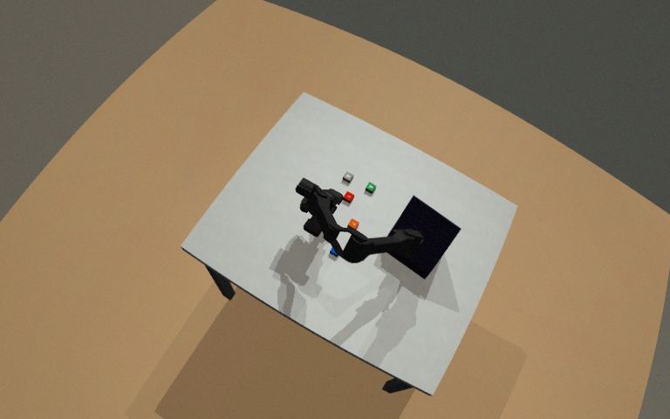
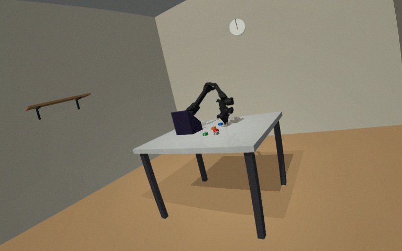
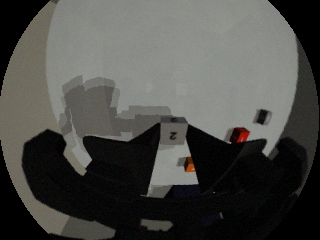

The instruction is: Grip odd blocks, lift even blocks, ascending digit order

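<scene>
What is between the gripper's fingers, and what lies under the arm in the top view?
The gripper is shut on a pale block marked 2. Under the arm, only a corner of the blue block shows; its digit is covered.

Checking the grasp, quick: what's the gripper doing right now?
Gripper: shut on the block marked 2.

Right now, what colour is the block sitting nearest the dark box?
Green. The green block shows best in the top view, nearest the dark box.
</scene>
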You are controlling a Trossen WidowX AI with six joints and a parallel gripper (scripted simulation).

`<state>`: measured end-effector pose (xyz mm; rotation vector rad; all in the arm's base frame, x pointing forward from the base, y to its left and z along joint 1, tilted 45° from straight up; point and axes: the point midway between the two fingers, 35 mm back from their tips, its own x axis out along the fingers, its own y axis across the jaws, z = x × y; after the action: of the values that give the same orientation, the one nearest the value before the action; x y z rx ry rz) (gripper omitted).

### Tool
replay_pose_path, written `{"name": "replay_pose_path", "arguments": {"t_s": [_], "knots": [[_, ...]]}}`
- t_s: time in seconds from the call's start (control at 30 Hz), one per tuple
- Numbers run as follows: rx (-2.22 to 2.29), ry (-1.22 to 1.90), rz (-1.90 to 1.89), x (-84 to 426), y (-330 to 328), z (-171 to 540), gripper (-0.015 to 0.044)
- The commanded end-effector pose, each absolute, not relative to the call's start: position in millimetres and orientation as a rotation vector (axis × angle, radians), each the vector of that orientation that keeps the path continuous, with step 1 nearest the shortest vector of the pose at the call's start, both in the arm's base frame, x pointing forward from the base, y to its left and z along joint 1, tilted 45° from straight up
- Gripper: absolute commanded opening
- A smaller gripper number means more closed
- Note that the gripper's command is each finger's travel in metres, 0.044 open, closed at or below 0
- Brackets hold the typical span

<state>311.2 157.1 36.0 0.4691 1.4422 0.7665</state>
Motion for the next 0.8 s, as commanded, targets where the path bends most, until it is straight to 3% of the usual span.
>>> {"name": "replay_pose_path", "arguments": {"t_s": [0.0,0.63,0.77], "knots": [[0.467,1.441,0.772,310.8,158.8,34.8,0.0120],[0.467,1.441,0.772,310.1,168.0,25.9,0.0120],[0.467,1.441,0.772,310.1,168.0,25.9,0.0225]]}}
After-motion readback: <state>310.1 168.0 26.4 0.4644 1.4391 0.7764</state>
